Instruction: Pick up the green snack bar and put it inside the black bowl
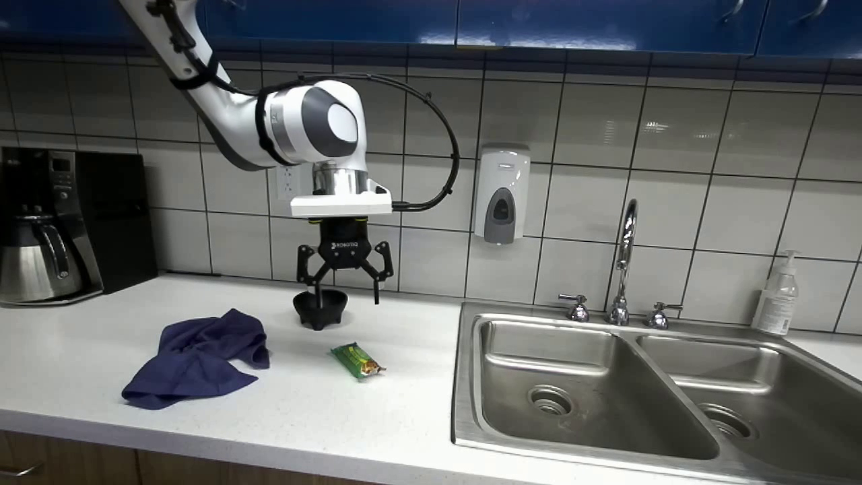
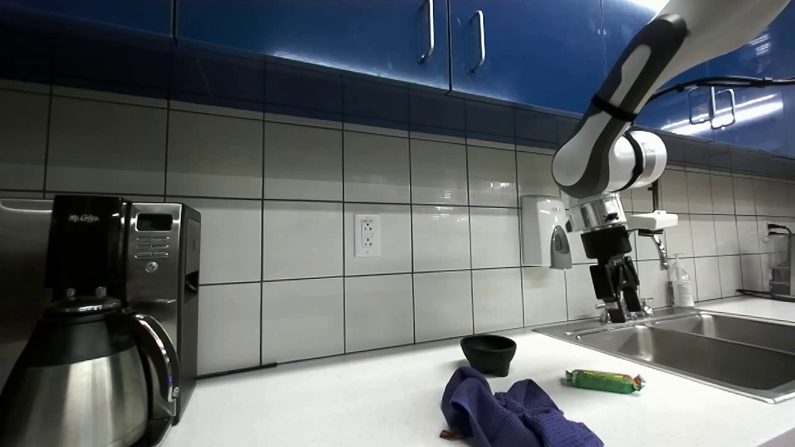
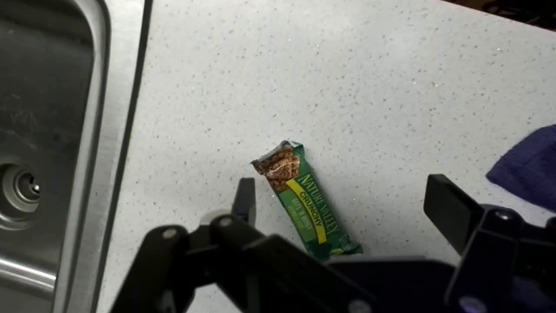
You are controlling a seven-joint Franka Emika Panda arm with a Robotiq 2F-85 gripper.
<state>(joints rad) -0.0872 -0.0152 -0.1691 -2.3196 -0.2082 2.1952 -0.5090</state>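
The green snack bar (image 1: 357, 360) lies flat on the white counter; it also shows in the other exterior view (image 2: 602, 381). In the wrist view the bar (image 3: 306, 202) lies at a slant, seen between my two fingers. My gripper (image 1: 347, 304) is open and empty, pointing down above the counter; it shows too in an exterior view (image 2: 624, 313) and in the wrist view (image 3: 341, 191). The small black bowl (image 1: 331, 310) stands upright near the back wall, partly behind one finger; it is unobstructed in an exterior view (image 2: 489, 357). The bowl is out of the wrist view.
A crumpled purple cloth (image 1: 202, 357) lies near the bowl and bar. The steel double sink (image 1: 466, 377) is set into the counter beside the bar. A coffee maker (image 1: 114, 215) stands at the far end. A soap dispenser (image 1: 503, 192) hangs on the wall near the faucet (image 1: 626, 249).
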